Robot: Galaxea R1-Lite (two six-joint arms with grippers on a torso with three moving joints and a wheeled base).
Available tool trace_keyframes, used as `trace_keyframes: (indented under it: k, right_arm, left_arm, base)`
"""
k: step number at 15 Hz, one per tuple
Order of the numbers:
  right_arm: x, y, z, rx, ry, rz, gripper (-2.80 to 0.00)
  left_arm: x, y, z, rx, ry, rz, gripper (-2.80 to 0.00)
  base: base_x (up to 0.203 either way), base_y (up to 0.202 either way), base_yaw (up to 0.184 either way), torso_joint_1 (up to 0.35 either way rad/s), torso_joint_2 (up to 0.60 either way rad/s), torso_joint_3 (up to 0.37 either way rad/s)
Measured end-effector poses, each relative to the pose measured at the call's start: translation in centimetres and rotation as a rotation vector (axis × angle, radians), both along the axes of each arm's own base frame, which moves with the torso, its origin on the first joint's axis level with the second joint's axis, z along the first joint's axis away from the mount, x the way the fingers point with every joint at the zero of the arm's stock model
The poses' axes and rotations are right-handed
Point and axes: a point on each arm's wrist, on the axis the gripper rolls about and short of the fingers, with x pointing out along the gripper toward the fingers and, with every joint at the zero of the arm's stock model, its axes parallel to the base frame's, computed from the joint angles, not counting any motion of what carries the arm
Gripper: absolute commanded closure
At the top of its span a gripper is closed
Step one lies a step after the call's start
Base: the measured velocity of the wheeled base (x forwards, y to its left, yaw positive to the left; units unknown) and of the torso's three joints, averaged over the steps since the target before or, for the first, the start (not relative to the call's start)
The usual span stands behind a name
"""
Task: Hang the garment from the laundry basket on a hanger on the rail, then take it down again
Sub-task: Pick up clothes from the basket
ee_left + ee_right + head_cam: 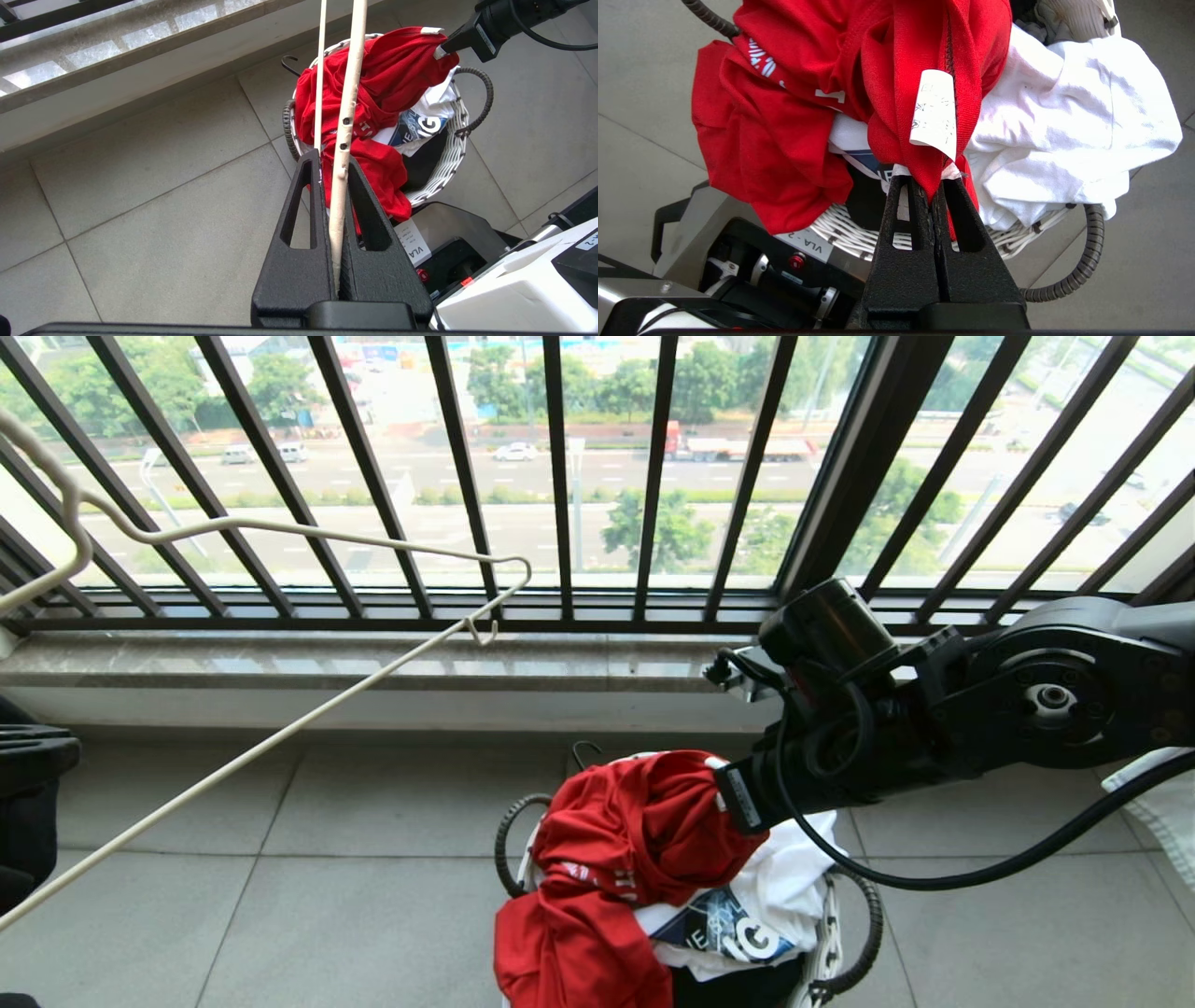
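Laundry basket (854,933) on tiled floor (280,896) below barred window: holds white cloth (794,877) and garment (616,868), red, bunched, spilling over near rim.
Right gripper (934,196) pinched tight on garment fold beside its white label (934,114), above basket.
Hanger (280,728) left of basket, long bar slanting up toward window; left gripper (334,186) clamped on hanger wire.

A high-rise home balcony used for laundry: grey floor tiles (355,859), a stone sill (373,658), a dark barred window railing (560,476) over a road far below, and a laundry basket (448,158) of clothes.
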Motion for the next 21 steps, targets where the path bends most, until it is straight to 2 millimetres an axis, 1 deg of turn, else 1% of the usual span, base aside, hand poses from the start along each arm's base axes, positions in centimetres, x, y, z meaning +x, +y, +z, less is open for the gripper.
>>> trace_keyframes:
  k: [3,5,7,8,10,12,15,18,20,21]
  right_arm:
    - [0.4,-1.6,-2.0,-0.087,0.107,-0.065,0.0]
    - [1.1,-2.5,-3.1,-0.135,0.142,-0.114,0.0]
    - [1.9,-3.4,-3.6,-0.162,0.148,-0.166,0.0]
    - [1.9,-3.8,-3.5,-0.162,0.148,-0.175,0.0]
    - [1.1,-4.3,-2.6,-0.156,0.139,-0.179,0.0]
    - [-0.3,-4.4,-1.3,-0.145,0.128,-0.168,0.0]
    - [-2.4,-3.9,1.4,-0.1,0.127,-0.173,0.0]
    - [-3.7,-3.4,4.0,-0.06,0.144,-0.195,0.0]
    - [-4.2,-3.2,4.8,-0.067,0.183,-0.213,0.0]
    - [-4.0,-3.0,4.6,-0.079,0.204,-0.219,0.0]
  left_arm:
    - [0.1,-0.1,0.0,0.003,0.004,-0.001,0.0]
    - [0.1,-0.1,-0.1,0.004,0.005,-0.001,0.0]
    - [0.2,-0.1,-0.1,0.004,0.006,-0.002,0.0]
    - [0.2,-0.2,-0.1,0.007,0.009,-0.002,0.0]
    - [0.5,-0.4,-0.3,0.014,0.019,-0.002,0.0]
    - [0.5,-0.4,-0.3,0.015,0.021,-0.003,0.0]
    - [0.3,-0.2,-0.1,0.008,0.008,-0.002,0.0]
    - [-0.2,0.1,0.1,0.0,-0.012,-0.004,0.0]
    - [-0.3,0.3,0.2,-0.004,-0.018,-0.003,0.0]
    - [-0.3,0.3,0.2,-0.004,-0.018,-0.003,0.0]
  base:
    - [0.0,0.0,0.0,0.0,0.0,0.0]
    - [0.0,0.0,0.0,0.0,0.0,0.0]
    - [0.0,0.0,0.0,0.0,0.0,0.0]
    - [0.0,0.0,0.0,0.0,0.0,0.0]
    - [0.0,0.0,0.0,0.0,0.0,0.0]
    - [0.0,0.0,0.0,0.0,0.0,0.0]
    - [0.0,0.0,0.0,0.0,0.0,0.0]
    - [0.0,0.0,0.0,0.0,0.0,0.0]
    - [0.0,0.0,0.0,0.0,0.0,0.0]
    - [0.0,0.0,0.0,0.0,0.0,0.0]
